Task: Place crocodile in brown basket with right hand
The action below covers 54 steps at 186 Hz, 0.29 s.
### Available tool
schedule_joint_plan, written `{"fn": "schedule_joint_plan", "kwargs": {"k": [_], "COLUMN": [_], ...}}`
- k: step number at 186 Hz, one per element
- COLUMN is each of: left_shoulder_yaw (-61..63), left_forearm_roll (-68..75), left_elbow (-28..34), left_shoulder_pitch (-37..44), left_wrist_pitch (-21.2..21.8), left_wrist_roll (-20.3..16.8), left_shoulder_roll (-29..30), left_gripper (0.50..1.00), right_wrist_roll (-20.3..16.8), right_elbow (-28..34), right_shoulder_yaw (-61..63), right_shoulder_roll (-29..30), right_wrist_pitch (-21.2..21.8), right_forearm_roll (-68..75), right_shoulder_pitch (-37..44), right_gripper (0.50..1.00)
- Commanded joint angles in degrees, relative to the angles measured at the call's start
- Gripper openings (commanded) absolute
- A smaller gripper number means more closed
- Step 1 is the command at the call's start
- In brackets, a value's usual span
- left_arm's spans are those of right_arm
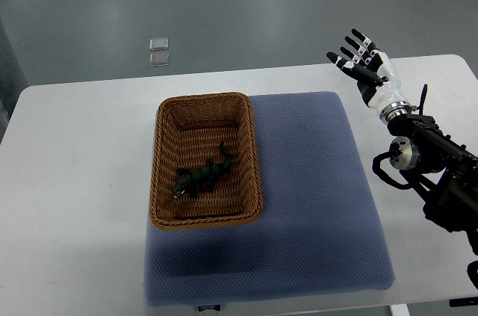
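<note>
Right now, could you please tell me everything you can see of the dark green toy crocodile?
The dark green toy crocodile is small, nearly black, and looks like moulded plastic or rubber. It lies flat on the floor of the brown woven wicker basket, in its near half, set diagonally: thin tail toward the far right, head toward the near left, short legs splayed. Only the basket floor touches it; the right hand is well clear, open, off to the far right.
</note>
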Motion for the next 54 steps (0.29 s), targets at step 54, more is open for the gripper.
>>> {"fn": "schedule_joint_plan", "kwargs": {"k": [54], "left_shoulder_yaw": [0.0], "left_forearm_roll": [0.0], "left_elbow": [0.0], "left_shoulder_pitch": [0.0], "left_wrist_pitch": [0.0], "left_wrist_roll": [0.0], "left_shoulder_roll": [0.0], "left_gripper": [1.000], "right_wrist_roll": [0.9], "right_elbow": [-0.9], "right_shoulder_yaw": [0.0], "right_shoulder_roll": [0.1], "right_wrist_pitch": [-0.6], "right_forearm_roll": [0.2], "right_shoulder_pitch": [-0.5], "right_gripper": [0.921]}}
